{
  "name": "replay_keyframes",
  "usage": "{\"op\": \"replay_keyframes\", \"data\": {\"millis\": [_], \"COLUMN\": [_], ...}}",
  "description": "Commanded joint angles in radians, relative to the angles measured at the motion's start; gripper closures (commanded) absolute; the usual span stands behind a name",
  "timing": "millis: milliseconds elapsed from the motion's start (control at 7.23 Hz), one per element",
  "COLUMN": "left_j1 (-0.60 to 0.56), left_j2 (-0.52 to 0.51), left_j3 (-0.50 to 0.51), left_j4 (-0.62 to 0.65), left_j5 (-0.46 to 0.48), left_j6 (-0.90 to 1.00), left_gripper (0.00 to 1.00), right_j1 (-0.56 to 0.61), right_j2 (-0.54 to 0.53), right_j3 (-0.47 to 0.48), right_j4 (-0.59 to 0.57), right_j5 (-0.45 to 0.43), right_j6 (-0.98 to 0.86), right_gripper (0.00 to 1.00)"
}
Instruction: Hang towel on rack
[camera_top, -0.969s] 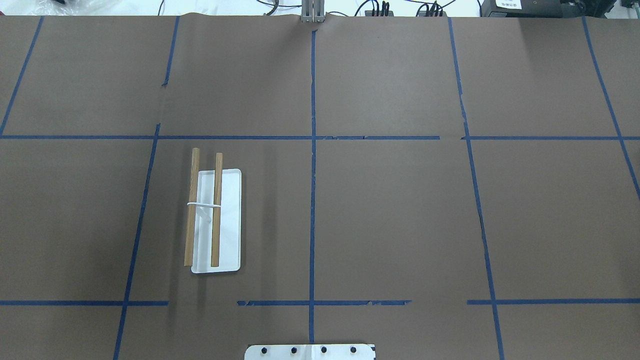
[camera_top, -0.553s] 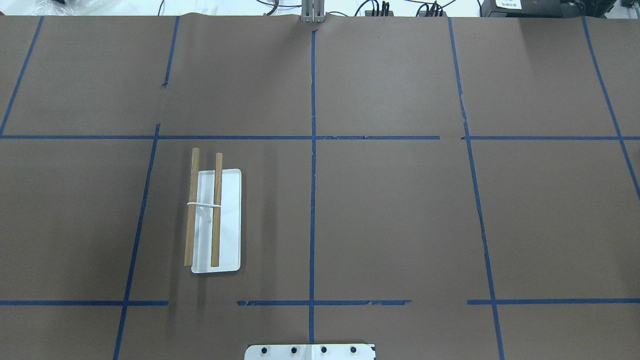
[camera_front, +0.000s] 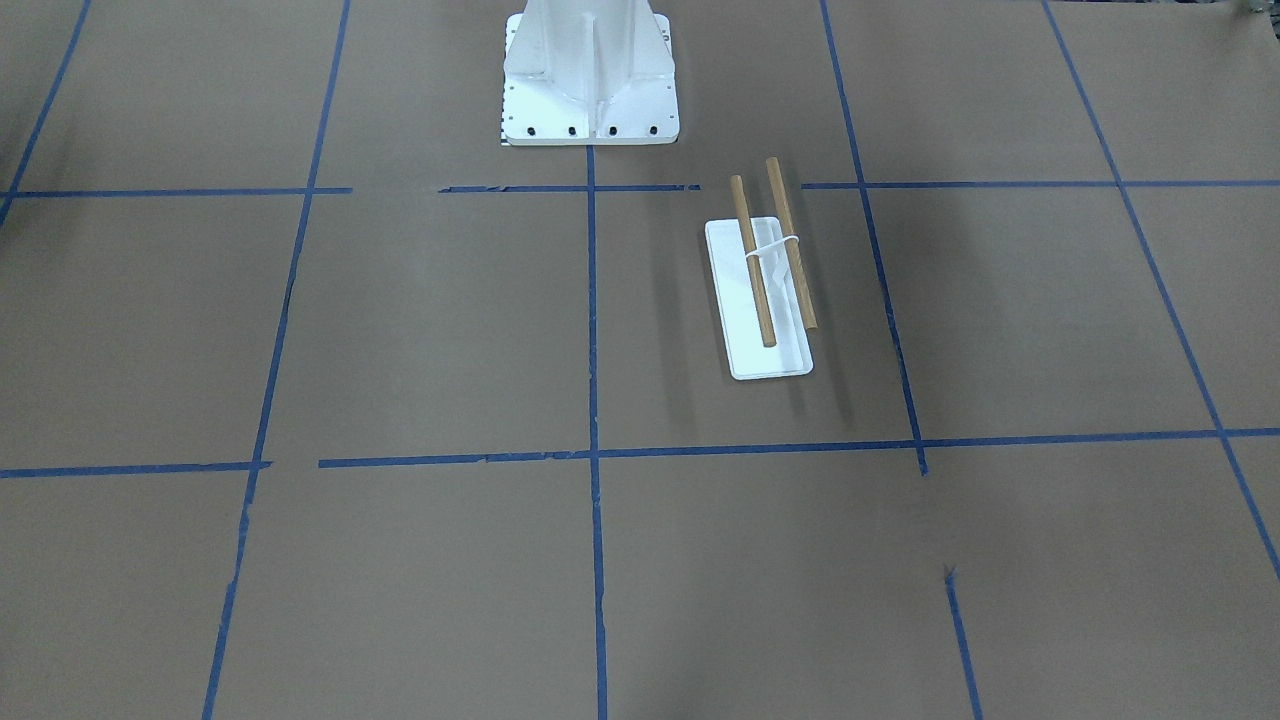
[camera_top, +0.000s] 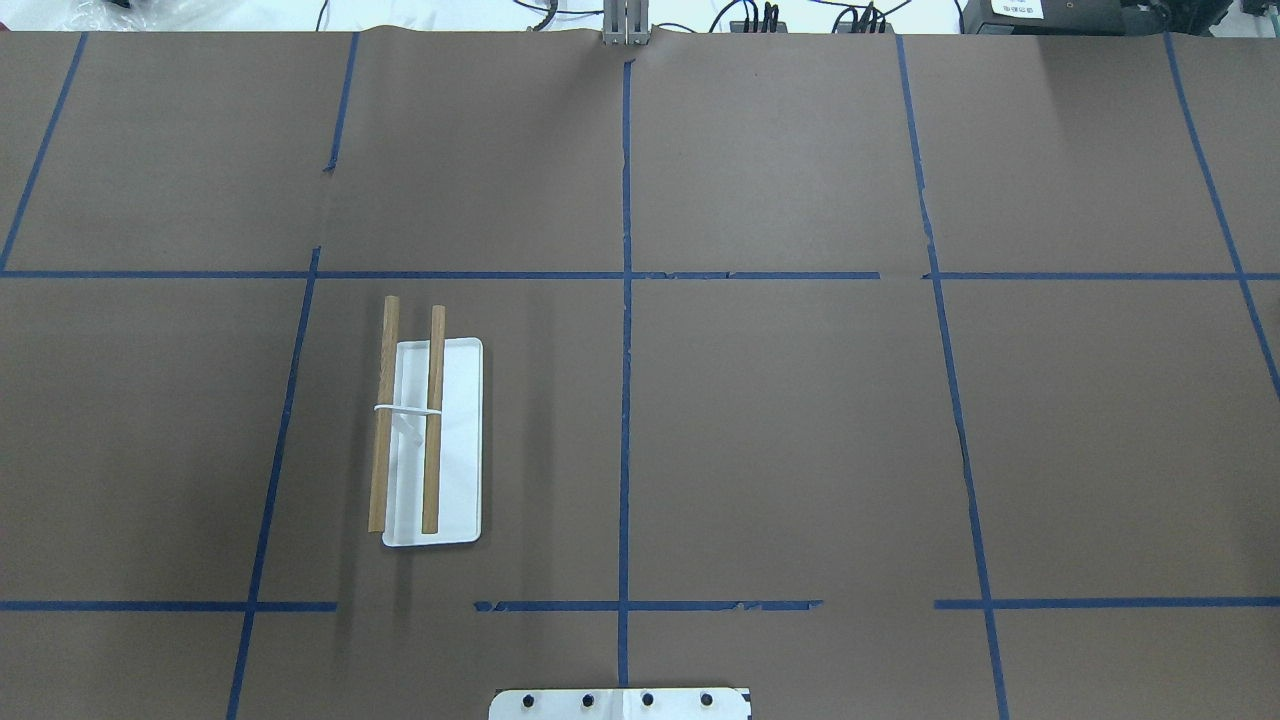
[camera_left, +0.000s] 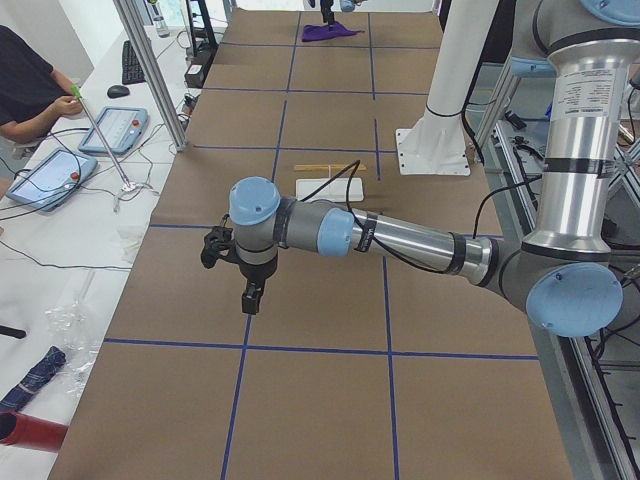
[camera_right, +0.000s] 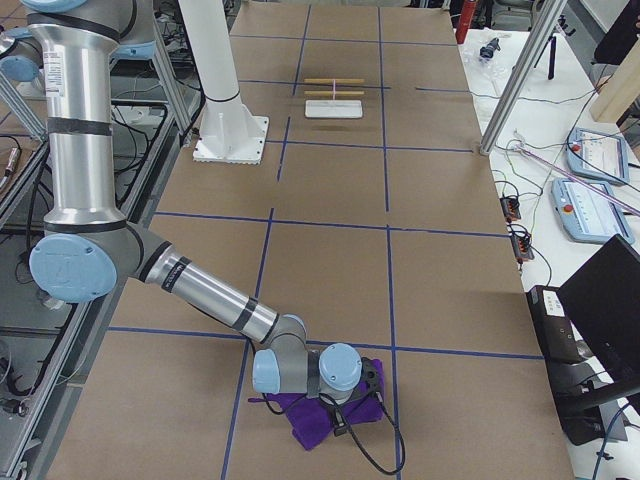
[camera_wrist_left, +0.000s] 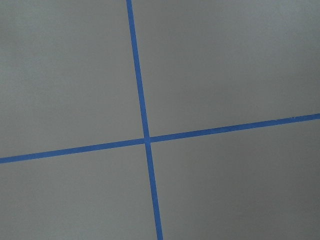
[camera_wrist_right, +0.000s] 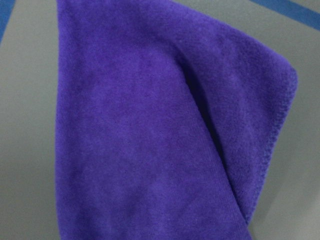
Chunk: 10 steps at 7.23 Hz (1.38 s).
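The purple towel (camera_right: 305, 425) lies crumpled on the brown table near its right end; it fills the right wrist view (camera_wrist_right: 150, 140) and shows far off in the exterior left view (camera_left: 330, 32). My right gripper (camera_right: 341, 420) is low over the towel, and I cannot tell whether it is open or shut. The rack (camera_top: 450, 440), a white tray with two wooden dowels, stands on the table's left half and also shows in the front-facing view (camera_front: 770, 350). My left gripper (camera_left: 250, 297) hangs above bare table near the left end, far from the rack; I cannot tell its state.
The white bolted pedestal (camera_front: 590, 70) stands at the robot's side of the table. Blue tape lines (camera_wrist_left: 146, 139) divide the brown surface. An operator (camera_left: 25, 85) and control pads (camera_left: 115, 128) are beside the table's long side, across from the robot.
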Motion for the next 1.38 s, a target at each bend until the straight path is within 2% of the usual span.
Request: {"op": "replay_keyframes", "data": {"millis": [0,553,692,830,969,1107,1245], "left_j1": [0.000,0.000,0.000,0.000,0.000,0.000,0.000], "left_j2": [-0.002,-0.013,-0.015,-0.015,-0.015,-0.015,-0.015], "left_j3": [0.001,0.006,0.007,0.006,0.006,0.007,0.007], "left_j4": [0.000,0.000,0.000,0.000,0.000,0.000,0.000], "left_j5": [0.000,0.000,0.001,0.001,0.000,0.001,0.001], "left_j6": [0.000,0.000,0.000,0.000,0.000,0.000,0.000], "left_gripper": [0.00,0.00,0.00,0.00,0.00,0.00,0.00], "right_j1": [-0.009,-0.021,-0.021,-0.021,-0.021,-0.021,-0.021], "right_j2": [0.008,0.011,0.011,0.011,0.011,0.011,0.013], "right_j3": [-0.012,-0.029,-0.029,-0.029,-0.027,-0.027,-0.024], "right_j4": [0.000,0.000,0.000,0.000,0.000,0.000,0.000], "right_j5": [-0.002,-0.002,0.000,0.000,0.002,0.003,0.005], "right_j6": [-0.001,-0.001,0.001,-0.001,-0.001,-0.001,-0.001], "right_gripper": [0.00,0.00,0.13,0.47,0.75,0.98,1.00]}}
